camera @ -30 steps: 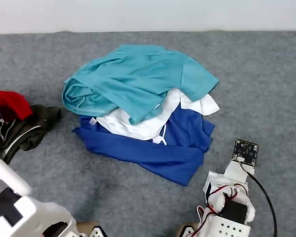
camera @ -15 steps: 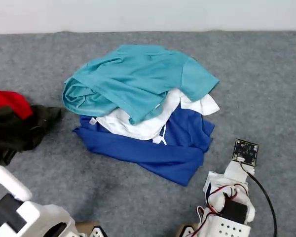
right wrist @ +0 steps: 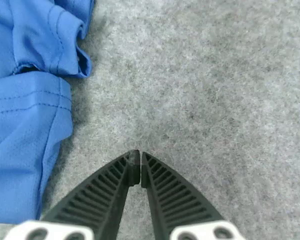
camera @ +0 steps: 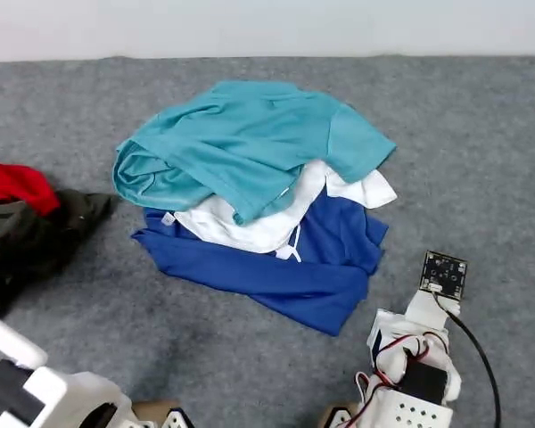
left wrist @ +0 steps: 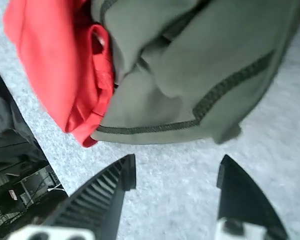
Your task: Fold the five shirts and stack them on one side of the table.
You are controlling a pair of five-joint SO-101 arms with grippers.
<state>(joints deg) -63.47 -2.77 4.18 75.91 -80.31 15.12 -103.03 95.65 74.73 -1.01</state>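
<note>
Fingers of left arm (left wrist: 107,192) spread near olive shirt (left wrist: 200,65) (red shirt (left wrist: 55,60) alongside); right fingers (right wrist: 115,190) pressed together

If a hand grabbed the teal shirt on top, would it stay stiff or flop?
Probably flop: the teal shirt lies crumpled in soft folds. It looks thin, so it is likely light. It drapes over the white shirt, which might drag along.

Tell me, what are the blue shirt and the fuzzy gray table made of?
The blue shirt looks like thin sporty knit, probably polyester: fine mesh dimples, a slight sheen, neat stitched hems. The table cover looks like gray felt or short carpet: matte, speckled, fuzzy fibres. Looks alone can't settle either.
</note>
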